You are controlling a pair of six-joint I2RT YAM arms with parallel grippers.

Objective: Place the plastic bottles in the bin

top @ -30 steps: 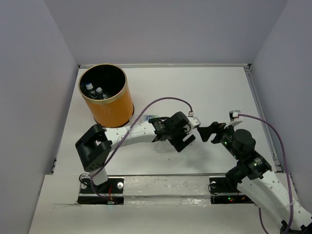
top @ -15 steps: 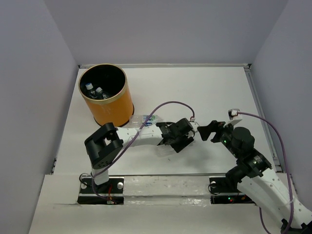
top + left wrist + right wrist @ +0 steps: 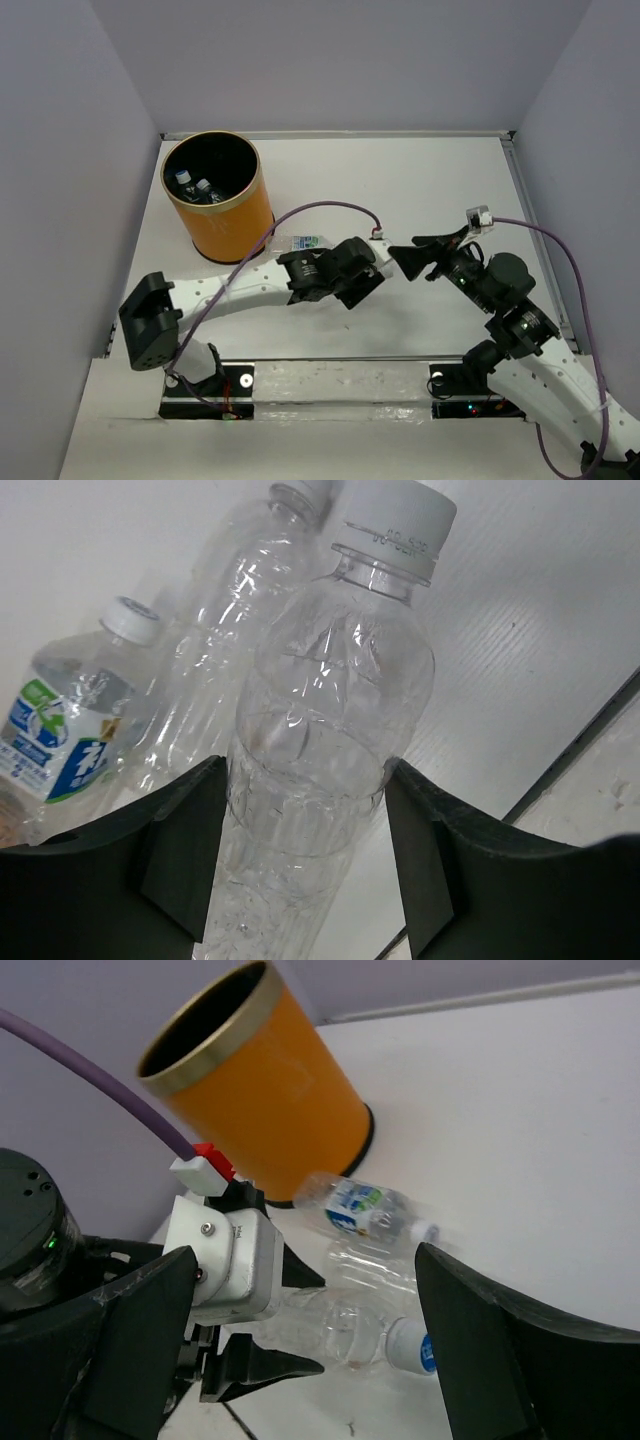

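Left jaws clamped, right jaws wide.

bin (image 3: 218, 195): far left on the table (image 3: 430, 190).
in the bin: we make out what seem to be two bottles (image 3: 195, 185).
labelled bottle (image 3: 305, 241): lying just right of the bin's base.
plain bottle (image 3: 225, 640): beside it, on its near side.
nearest bottle (image 3: 320, 710): between the left gripper's (image 3: 305, 770) fingers.

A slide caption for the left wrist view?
Left gripper holding a clear bottle; labelled bottle and bare bottle beyond.
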